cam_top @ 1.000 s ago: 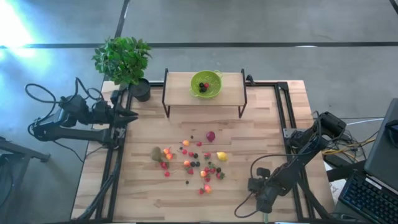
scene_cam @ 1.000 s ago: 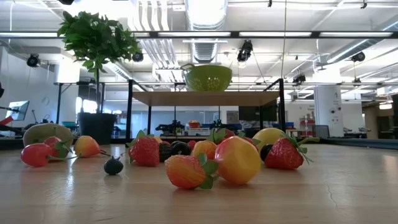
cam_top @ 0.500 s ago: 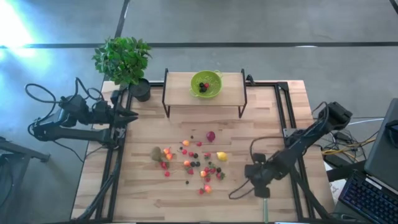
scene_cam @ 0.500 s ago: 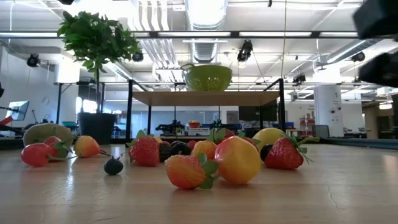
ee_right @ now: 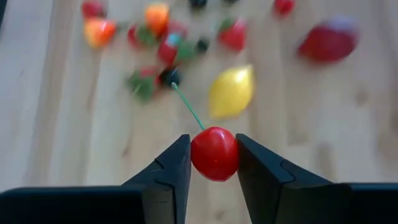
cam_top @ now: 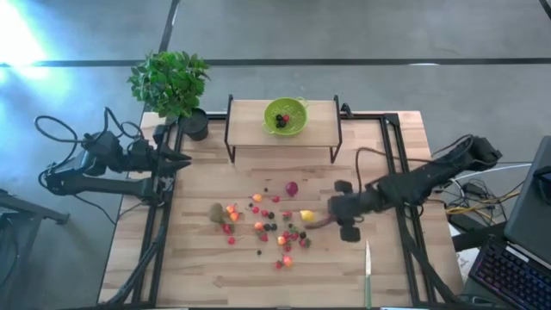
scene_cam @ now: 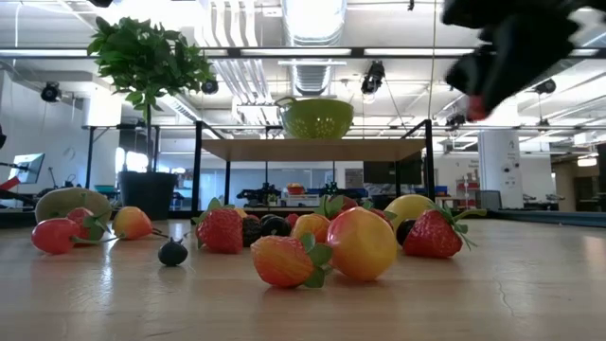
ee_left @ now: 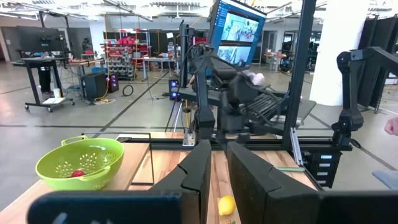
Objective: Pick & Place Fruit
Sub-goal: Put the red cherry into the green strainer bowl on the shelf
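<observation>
My right gripper [ee_right: 214,155] was clamped on a cherry [ee_right: 214,153]; left gripper [ee_left: 215,180] slightly open, idle. A few fruits sat in the bowl [cam_top: 285,115]; the scattered fruit [cam_top: 267,226] beneath remained.

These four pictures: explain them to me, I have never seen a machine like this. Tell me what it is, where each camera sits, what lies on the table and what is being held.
It is a robot with two dark arms at a wooden table. One camera looks straight down, one sits at table height, and one rides on each wrist. Small toy fruit lies scattered mid-table, with a yellow lemon and a brown kiwi among it. A green bowl stands on a raised shelf, beside a potted plant. A knife lies near the table's front edge. The right gripper holds a red cherry by its sides, above the fruit. The left gripper waits slightly open at the table's left edge.
</observation>
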You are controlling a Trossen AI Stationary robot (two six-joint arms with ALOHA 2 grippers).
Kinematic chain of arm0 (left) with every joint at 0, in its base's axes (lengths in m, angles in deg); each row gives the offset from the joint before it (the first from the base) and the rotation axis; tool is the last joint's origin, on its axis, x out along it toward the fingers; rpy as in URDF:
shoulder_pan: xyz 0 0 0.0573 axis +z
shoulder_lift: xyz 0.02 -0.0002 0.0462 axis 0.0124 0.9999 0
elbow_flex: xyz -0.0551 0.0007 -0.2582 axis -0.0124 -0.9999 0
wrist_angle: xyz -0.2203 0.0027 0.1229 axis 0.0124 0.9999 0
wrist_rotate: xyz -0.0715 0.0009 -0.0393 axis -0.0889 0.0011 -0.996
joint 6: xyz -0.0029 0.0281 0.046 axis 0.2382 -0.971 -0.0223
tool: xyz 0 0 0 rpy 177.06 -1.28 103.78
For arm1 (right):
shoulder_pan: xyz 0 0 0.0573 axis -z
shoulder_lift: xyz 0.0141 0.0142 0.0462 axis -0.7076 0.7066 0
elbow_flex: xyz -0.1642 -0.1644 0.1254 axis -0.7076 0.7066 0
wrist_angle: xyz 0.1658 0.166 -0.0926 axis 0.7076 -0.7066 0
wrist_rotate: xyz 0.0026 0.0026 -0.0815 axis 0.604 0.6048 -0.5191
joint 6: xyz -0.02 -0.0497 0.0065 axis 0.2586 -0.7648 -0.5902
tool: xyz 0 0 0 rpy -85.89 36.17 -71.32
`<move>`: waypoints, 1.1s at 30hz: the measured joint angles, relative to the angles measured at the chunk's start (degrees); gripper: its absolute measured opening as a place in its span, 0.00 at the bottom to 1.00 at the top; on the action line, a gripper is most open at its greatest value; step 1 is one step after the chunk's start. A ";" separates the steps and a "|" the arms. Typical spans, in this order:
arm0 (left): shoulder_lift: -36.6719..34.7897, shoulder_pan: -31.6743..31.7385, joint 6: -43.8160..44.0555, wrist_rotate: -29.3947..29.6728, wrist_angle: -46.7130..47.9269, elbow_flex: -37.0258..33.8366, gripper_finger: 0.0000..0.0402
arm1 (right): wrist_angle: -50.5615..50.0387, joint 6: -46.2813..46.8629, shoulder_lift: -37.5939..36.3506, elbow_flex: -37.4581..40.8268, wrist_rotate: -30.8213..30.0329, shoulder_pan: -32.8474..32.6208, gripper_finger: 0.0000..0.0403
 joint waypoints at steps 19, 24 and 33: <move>0.02 -0.03 0.00 0.00 -0.01 0.02 0.16 | 23.84 -23.73 -0.99 -0.04 0.50 20.71 0.25; 0.01 -0.01 0.00 -0.01 0.00 -0.01 0.16 | 33.62 -24.47 -0.97 -0.04 0.63 25.48 0.27; 0.00 0.03 0.00 -0.01 0.01 -0.01 0.16 | 46.56 -23.96 -0.95 -0.07 1.29 33.79 0.25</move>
